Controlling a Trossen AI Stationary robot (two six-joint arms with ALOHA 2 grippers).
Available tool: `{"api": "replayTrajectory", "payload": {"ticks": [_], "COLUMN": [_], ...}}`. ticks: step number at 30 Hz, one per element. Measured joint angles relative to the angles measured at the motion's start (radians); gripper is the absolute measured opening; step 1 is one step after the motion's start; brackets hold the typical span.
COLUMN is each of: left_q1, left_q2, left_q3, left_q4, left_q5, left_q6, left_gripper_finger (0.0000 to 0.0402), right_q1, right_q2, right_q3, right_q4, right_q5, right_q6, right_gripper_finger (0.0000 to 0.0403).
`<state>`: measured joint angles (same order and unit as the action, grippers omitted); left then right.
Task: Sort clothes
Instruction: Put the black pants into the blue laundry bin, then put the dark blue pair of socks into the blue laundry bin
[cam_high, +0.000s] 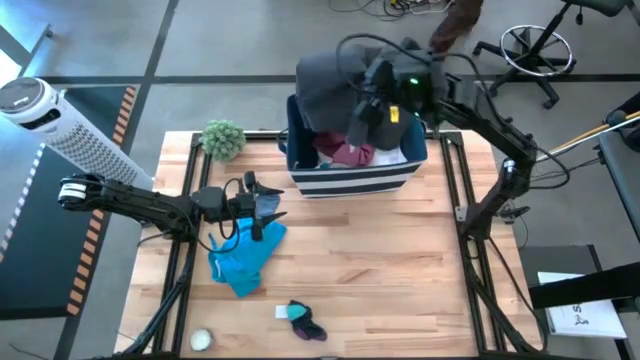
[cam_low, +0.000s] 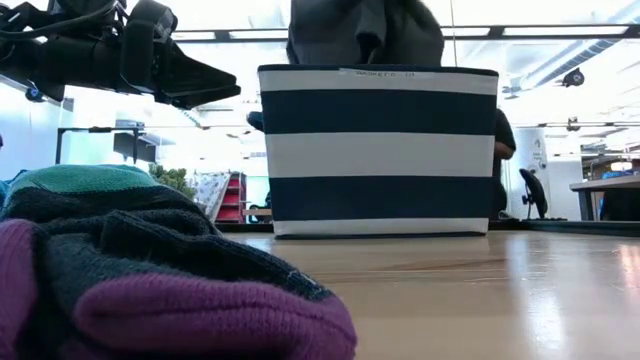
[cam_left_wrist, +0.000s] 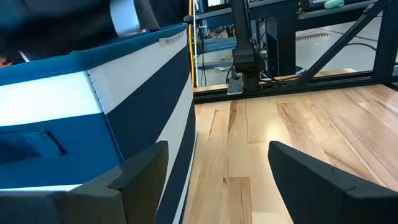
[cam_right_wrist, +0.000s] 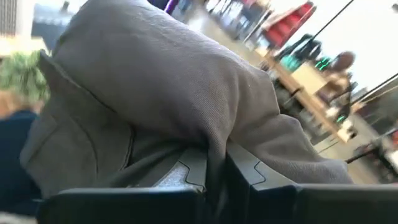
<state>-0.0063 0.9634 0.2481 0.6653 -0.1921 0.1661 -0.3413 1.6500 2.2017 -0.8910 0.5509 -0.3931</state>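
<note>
You see a grey garment (cam_high: 325, 80) above the navy, white-striped bin (cam_high: 352, 178), maroon cloth (cam_high: 350, 153) inside it, a bright blue piece (cam_high: 245, 262) and a teal-and-dark piece (cam_high: 303, 318) on pale wood in front of it.

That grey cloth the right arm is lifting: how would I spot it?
Find the navy bin with white stripes at the far edge of the wooden table. Directly above it hangs the grey garment, pinched in the right gripper. Unlike the maroon piece lying inside the bin, it is lifted and draped in the air.
</note>
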Motion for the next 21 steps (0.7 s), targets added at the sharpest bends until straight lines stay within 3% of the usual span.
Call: {"api": "replayTrajectory", "payload": {"ticks": [4,9,14,21], "left_q1": [0.000,0.000,0.000,0.000], "left_q2": [0.000,0.000,0.000,0.000], "left_q3": [0.000,0.000,0.000,0.000], "left_q4": [0.000,-0.001,-0.005,-0.033], "left_q5": [0.000,0.000,0.000,0.000], "left_q6": [0.000,-0.001,-0.006,-0.061], "left_gripper_finger": [0.0270,0.0277,0.0272,0.0261], "right_q1": [-0.065,-0.101,-0.095,-0.056], "right_q2": [0.062,0.153,0.208,0.178], "right_q3": [-0.001,-0.002,-0.002,-0.002], "right_q4": [-0.094,-0.183,-0.253,-0.273], "right_q5": [-0.109,-0.141,-0.121,0.024], "right_q6": [0.016,0.073,0.085,0.061], "right_gripper_finger": [0.0007,0.0016,0.0101,0.0226]}}
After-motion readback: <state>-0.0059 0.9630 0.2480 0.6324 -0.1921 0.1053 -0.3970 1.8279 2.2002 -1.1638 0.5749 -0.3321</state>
